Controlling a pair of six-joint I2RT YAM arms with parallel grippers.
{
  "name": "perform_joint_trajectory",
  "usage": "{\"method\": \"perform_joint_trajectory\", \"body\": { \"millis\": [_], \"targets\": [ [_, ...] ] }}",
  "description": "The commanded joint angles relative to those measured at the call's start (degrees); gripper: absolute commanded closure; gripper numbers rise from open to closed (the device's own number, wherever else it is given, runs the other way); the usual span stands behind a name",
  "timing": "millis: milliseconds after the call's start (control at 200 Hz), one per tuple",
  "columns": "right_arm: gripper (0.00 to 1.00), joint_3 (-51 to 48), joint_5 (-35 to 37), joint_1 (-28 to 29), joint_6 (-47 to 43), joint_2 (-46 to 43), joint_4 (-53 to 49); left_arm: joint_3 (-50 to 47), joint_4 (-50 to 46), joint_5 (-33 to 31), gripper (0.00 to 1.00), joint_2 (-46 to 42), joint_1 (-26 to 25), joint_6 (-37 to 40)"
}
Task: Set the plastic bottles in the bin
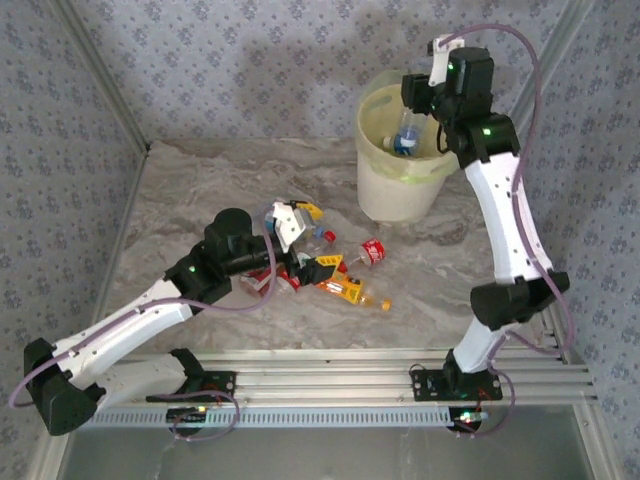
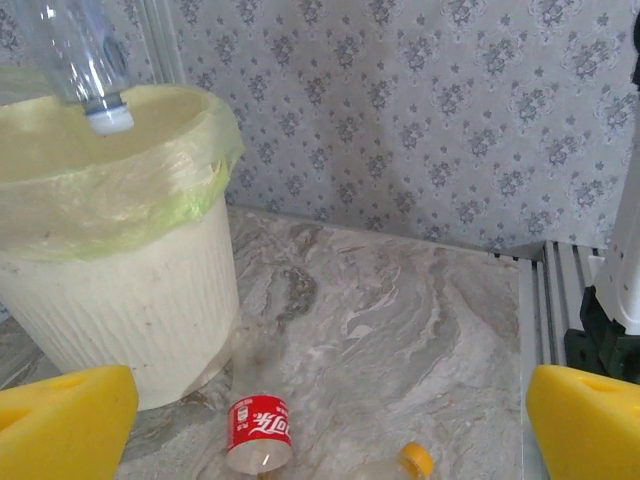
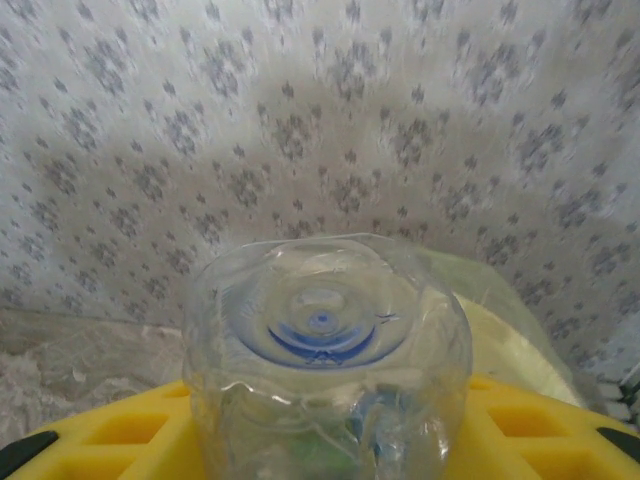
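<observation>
My right gripper [image 1: 412, 112] hangs over the bin [image 1: 385, 195], shut on a clear plastic bottle [image 1: 406, 128] held cap down above the bin's opening. The right wrist view has that bottle's base [image 3: 325, 340] squeezed between the yellow fingers [image 3: 110, 432]. In the left wrist view it dangles over the bag-lined bin [image 2: 130, 290], white cap [image 2: 108, 120] lowest. My left gripper [image 1: 310, 238] stands open and high over a cluster of bottles [image 1: 290, 275] on the table. A red-labelled bottle [image 2: 258, 425] and an orange-capped one [image 2: 415, 462] lie just ahead of its open fingers [image 2: 60, 420].
The red-labelled bottle [image 1: 372, 252] lies between the cluster and the bin. An orange-capped bottle [image 1: 370, 298] lies near the front. Wallpapered walls close in the marble table [image 1: 200, 190] at the back and sides; a metal rail [image 1: 400, 375] runs along the near edge.
</observation>
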Motion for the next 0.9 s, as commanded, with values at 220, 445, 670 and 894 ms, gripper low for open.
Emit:
{"method": "perform_joint_trajectory", "body": {
  "millis": [220, 445, 670, 894],
  "targets": [
    [0.43, 5.3, -14.0, -2.9, 10.7, 10.7, -7.2, 2.3, -2.5, -2.7, 0.0, 1.1, -0.4, -0.1],
    [0.35, 6.5, -17.6, -4.2, 12.8, 14.7, -9.8, 3.6, -4.8, -4.0, 0.0, 1.8, -0.3, -0.7],
    [0.17, 10.7, -16.5, -4.3, 12.2, 14.9, -13.6, 5.5, -7.3, -4.7, 0.0, 2.8, 0.0, -1.8],
    [0.15, 10.2, -15.4, -4.2, 9.8, 10.0, -16.1, 6.4, -8.6, -4.6, 0.0, 3.2, 0.8, -2.4]
  ]
}}
